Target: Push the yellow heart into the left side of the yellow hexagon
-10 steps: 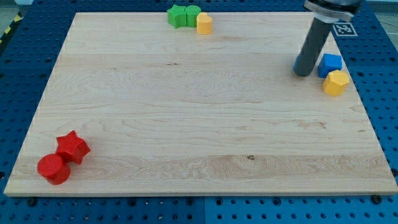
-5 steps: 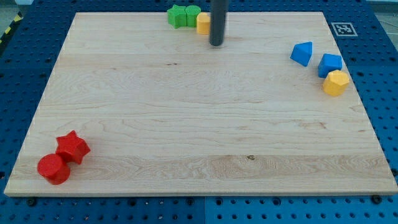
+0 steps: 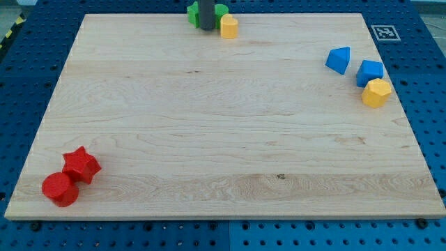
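- Camera view: the pale wooden board (image 3: pixel 223 139) is taken as landmark.
- My tip (image 3: pixel 208 28) is seen at the board's top edge, in front of two green blocks (image 3: pixel 193 15); nothing is gripped, the arm ending in a plain rod.
- Yellow heart block (image 3: pixel 228 26) is noted just right of the tip.
- Yellow hexagon block (image 3: pixel 376 93) is noted near the board's right edge, touching a blue cube-like block (image 3: pixel 369 72).

Yellow heart (image 3: pixel 228 26), yellow hexagon (image 3: pixel 376 93), pale wooden board (image 3: pixel 209 125) (blue pegboard (image 3: pixel 432 104) around)
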### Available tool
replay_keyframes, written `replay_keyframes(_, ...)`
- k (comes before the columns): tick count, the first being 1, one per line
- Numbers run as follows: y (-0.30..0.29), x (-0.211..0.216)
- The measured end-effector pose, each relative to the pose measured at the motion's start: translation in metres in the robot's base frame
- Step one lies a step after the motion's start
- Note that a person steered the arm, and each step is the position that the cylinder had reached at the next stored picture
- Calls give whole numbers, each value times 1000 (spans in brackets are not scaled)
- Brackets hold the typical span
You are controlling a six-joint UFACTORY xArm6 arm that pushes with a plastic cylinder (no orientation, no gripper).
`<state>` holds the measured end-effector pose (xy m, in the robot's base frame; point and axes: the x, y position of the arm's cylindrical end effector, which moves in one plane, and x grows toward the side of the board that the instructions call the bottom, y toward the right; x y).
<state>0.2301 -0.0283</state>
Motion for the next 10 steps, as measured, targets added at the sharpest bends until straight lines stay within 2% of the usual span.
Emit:
replay_keyframes(3, 39, 0)
replay_keyframes(6, 124, 7)
replay_keyframes(8, 131, 62)
replay_keyframes(9, 157, 94)
replay_keyframes(10, 171, 97)
